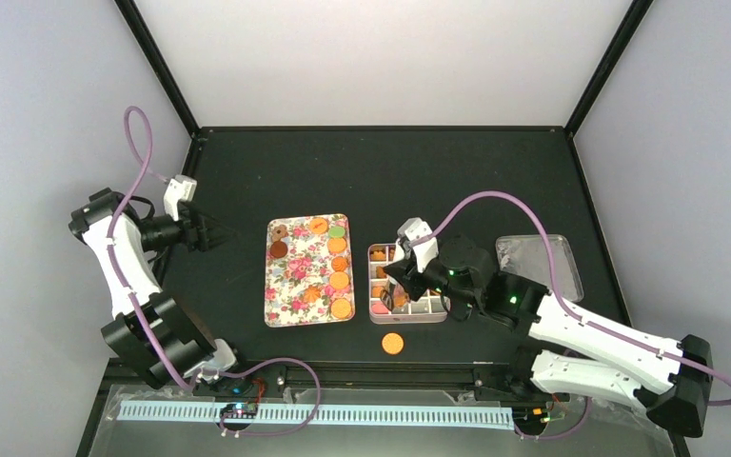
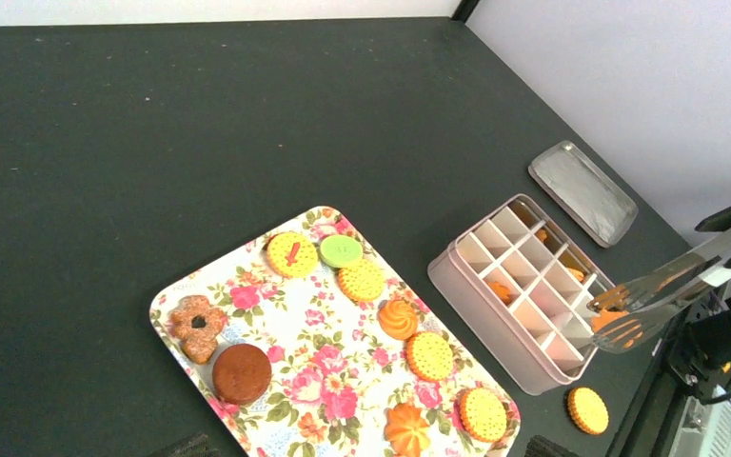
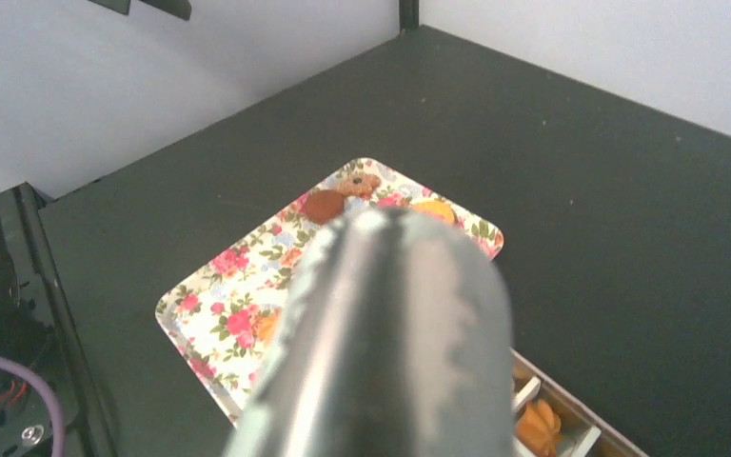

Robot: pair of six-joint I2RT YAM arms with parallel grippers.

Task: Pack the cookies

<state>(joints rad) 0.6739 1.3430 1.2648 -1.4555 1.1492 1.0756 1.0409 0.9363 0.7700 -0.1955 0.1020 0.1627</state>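
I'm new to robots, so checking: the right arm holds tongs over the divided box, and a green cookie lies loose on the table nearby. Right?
Nearly. The loose cookie on the table is orange, not green; the top view shows it. The rest stands: the right claw holds tongs over the divided box.

Counting one flower-patterned tray (image 2: 328, 381) and, on it, nine cookies (image 2: 430, 356): four round yellow dotted ones, two orange swirls, one green, one dark brown round, one brown flower shape. Adding one more yellow dotted cookie lying loose on the table (image 2: 152, 143). Noting one divided box (image 2: 481, 319), with at least three orange cookies showing in its compartments, and not managing a full count there. Seeing one orange piece at the tips of the one pair of tongs (image 2: 657, 286). Tallying one lid (image 2: 582, 193) and two arms, left arm (image 1: 119, 257) and right arm (image 1: 590, 333).
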